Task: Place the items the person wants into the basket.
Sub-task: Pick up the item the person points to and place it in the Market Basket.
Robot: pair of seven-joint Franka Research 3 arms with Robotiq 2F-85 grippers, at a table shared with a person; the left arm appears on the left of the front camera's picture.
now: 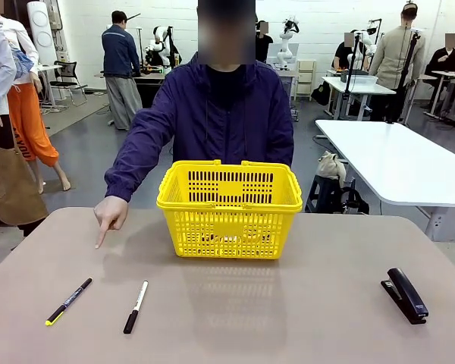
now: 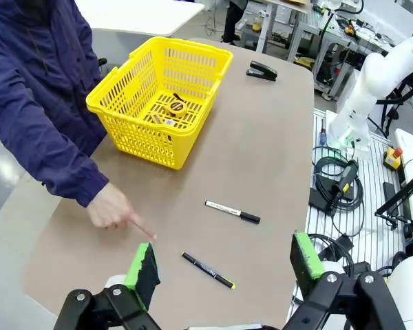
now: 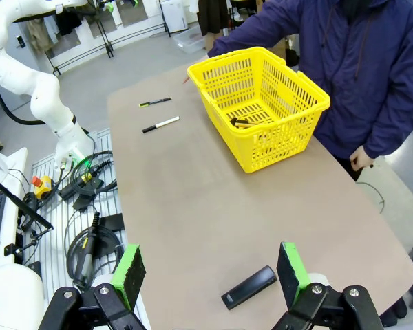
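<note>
The black marker [image 1: 69, 301] with the yellow-green end lies on the table [image 1: 288, 318], near a white-and-black pen [image 1: 136, 306]. The person's hand [image 1: 110, 215] points down at it. The tape measure [image 2: 175, 108] sits inside the yellow basket [image 1: 229, 208]. The left gripper [image 2: 225, 253] and right gripper [image 3: 210, 267] hover wide open, empty.
</note>
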